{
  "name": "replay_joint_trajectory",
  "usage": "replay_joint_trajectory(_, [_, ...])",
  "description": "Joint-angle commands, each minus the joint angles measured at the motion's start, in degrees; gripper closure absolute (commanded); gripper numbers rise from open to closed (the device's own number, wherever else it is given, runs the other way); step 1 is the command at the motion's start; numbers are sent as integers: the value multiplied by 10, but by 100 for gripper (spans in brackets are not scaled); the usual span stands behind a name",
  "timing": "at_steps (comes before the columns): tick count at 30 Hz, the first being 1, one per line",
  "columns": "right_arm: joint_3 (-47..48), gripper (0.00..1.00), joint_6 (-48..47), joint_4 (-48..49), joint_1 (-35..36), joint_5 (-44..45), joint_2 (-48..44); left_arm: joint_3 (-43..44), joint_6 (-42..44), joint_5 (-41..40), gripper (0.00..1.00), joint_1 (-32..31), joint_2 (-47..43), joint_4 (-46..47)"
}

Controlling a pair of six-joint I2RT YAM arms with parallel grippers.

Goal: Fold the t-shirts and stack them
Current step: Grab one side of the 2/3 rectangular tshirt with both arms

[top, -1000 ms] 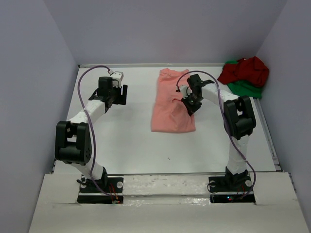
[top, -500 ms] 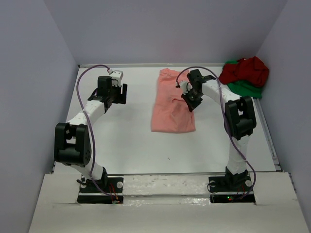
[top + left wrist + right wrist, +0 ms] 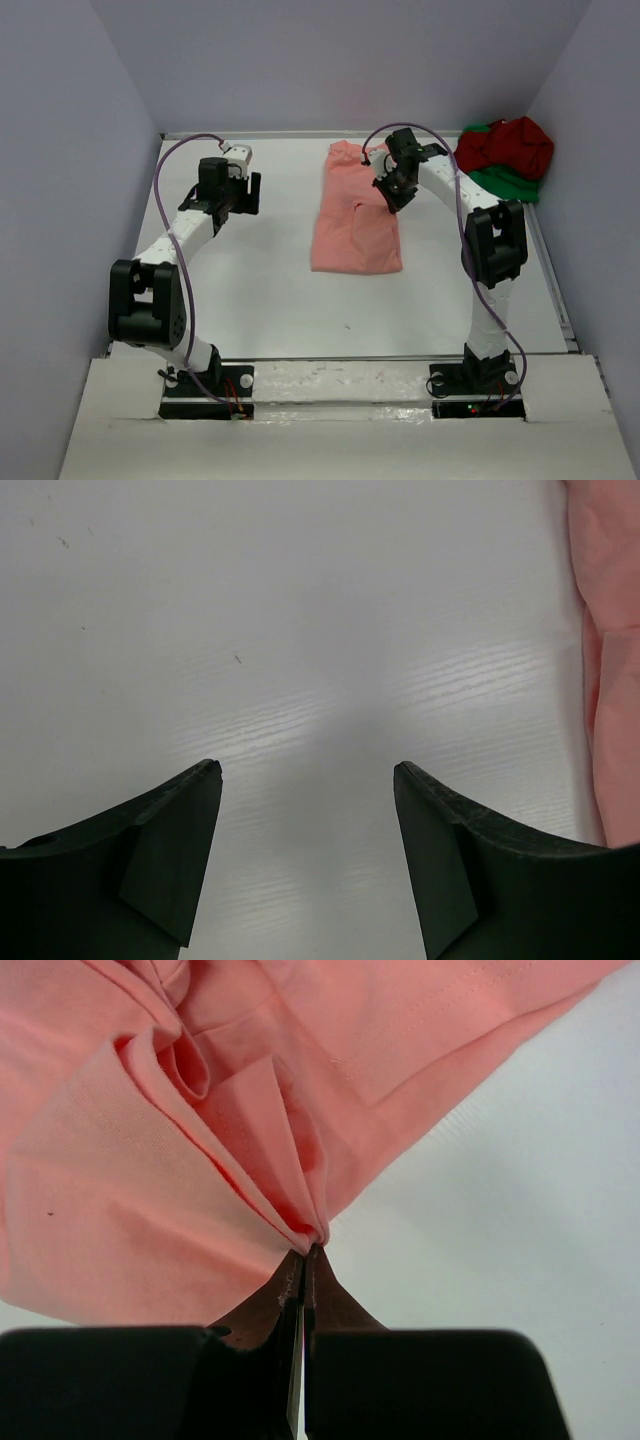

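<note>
Clearly, left hand (image 3: 305, 772) gapes, right hand (image 3: 304, 1253) clamps the salmon-pink shirt (image 3: 150, 1160), and right of it dark red shirt (image 3: 507, 145) half-hides green shirt (image 3: 512, 184).

This looks like a robotics lab test cell. A bare white table (image 3: 260, 290) is boxed in by plain pale walls (image 3: 70, 150). The left arm (image 3: 186, 231) and right arm (image 3: 490, 248) are bolted at its near edge, with purple cables (image 3: 195, 137) looping off them.

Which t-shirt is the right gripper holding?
The salmon-pink t-shirt; the right gripper pinches it. The dark red t-shirt and green t-shirt lie heaped apart.
</note>
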Motion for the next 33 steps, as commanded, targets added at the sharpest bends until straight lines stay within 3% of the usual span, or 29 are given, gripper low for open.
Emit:
replay_joint_trajectory(1, [21,100,-2,22,-2,37,4,-16,7,8,20,5,-38,29])
replay_joint_trajectory(29, [86,99,-7,48,-2,108,143,-33,11,7,20,16,-54,38])
replay_joint_trajectory(32, [85,70,-8,48,-2,105,133,-32,10,8,20,16,-54,37])
replay_joint_trajectory(33, [85,56,-10,48,-2,104,129,-31,10,10,20,16,-54,37])
